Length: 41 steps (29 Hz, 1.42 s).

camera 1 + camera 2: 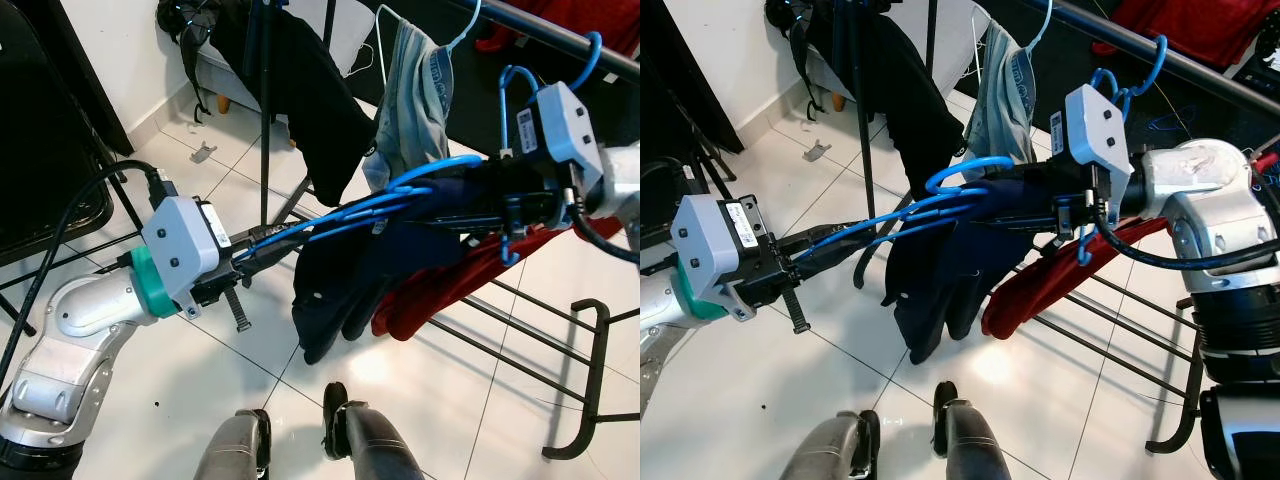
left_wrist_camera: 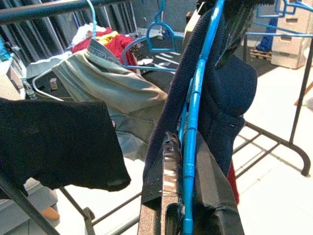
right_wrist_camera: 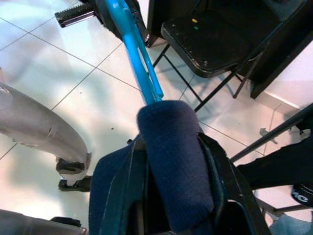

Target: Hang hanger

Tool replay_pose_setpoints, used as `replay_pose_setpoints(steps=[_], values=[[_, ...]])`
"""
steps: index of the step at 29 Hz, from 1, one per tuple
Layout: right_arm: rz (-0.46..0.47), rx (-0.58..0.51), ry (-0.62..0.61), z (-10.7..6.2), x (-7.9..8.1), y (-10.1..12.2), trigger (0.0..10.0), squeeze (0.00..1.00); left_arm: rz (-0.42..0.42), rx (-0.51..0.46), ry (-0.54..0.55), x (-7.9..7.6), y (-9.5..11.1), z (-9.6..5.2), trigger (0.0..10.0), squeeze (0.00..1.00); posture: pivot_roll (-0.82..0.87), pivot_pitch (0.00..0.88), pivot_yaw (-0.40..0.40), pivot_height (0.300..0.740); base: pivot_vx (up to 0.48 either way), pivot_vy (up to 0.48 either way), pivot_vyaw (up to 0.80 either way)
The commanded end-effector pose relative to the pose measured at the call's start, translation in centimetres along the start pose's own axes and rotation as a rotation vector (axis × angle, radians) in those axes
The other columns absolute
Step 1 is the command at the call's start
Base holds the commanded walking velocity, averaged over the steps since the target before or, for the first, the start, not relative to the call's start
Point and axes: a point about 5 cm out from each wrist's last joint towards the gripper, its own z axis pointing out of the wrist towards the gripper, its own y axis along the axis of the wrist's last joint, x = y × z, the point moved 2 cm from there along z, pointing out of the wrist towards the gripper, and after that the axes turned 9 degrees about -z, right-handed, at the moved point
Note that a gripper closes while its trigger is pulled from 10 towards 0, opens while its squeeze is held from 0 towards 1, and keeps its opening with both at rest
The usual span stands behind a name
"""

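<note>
A blue plastic hanger [image 1: 340,215] carrying a dark navy garment [image 1: 350,280] lies nearly level between my two arms, below the rack's dark rail [image 1: 560,35]. My left gripper [image 1: 245,262] is shut on the hanger's bare end, with the blue rods running between its fingers [image 2: 164,171]. On the other end, my right gripper [image 1: 1040,210] is shut over the navy cloth; the wrist view shows that padded end [image 3: 176,161] between its jaws. The hanger's hook [image 1: 950,178] points up, toward the rail.
The rail holds a grey garment [image 1: 415,100], a black one [image 1: 320,100] and empty blue hangers [image 1: 590,55]. Red clothing [image 1: 450,285] hangs low behind the navy piece. The rack's base bars [image 1: 590,400] cross the floor on the right. A black folding chair [image 3: 215,34] stands on the left.
</note>
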Motion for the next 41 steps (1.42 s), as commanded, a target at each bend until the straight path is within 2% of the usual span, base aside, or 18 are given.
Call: replay_pose_setpoints(steps=[1,4,7,12,13,15,32,37,41], values=[[0.011,-0.023,0.085,1.0,0.7,0.0,0.0,0.00,0.011,-0.068,-0.053,-1.1,1.3,0.4,8.7,0.00,-0.05,0.149,-0.014,0.740,0.000,0.000,0.00],[0.006,-0.022,0.090,1.3,0.7,-0.1,0.0,0.00,0.011,-0.068,-0.053,-1.1,1.2,0.4,8.7,0.00,-0.05,0.145,-0.013,0.740,0.000,0.000,0.00],[-0.041,-0.017,0.001,1.8,-0.3,-0.5,0.0,0.00,0.007,-0.069,-0.050,-1.1,1.2,0.4,8.7,0.00,-0.05,0.148,-0.006,0.740,0.000,0.000,0.00],[-0.056,-0.032,-0.039,1.8,-0.7,-0.3,0.0,0.00,0.005,-0.069,-0.052,-1.0,1.2,0.5,8.9,0.00,-0.05,0.149,0.000,0.740,0.000,0.000,0.00],[-0.039,-0.072,-0.045,1.8,-0.9,0.2,0.0,0.00,0.011,-0.060,-0.046,-0.9,1.0,0.5,9.6,0.00,-0.05,0.149,0.001,0.740,0.000,0.000,0.00],[-0.037,-0.081,-0.045,1.7,-1.0,0.3,0.0,0.00,0.016,-0.055,-0.039,-0.8,0.9,0.6,10.0,0.00,-0.05,0.150,0.002,0.740,0.000,0.000,0.00],[-0.091,-0.069,-0.136,1.4,-2.2,0.3,0.0,0.00,0.006,-0.060,0.019,-0.4,0.8,0.9,10.0,0.00,-0.05,0.152,0.003,0.740,0.000,0.000,0.00],[-0.132,-0.059,-0.160,1.4,-2.5,0.4,0.0,0.00,0.013,-0.071,0.038,-0.3,0.8,1.1,10.0,0.00,-0.05,0.156,0.008,0.740,0.000,0.000,0.00],[-0.228,-0.038,-0.216,1.9,-2.9,0.6,0.0,0.00,0.036,-0.078,0.057,0.0,0.8,1.2,10.0,0.00,-0.05,0.159,0.010,0.740,0.000,0.000,0.00]])
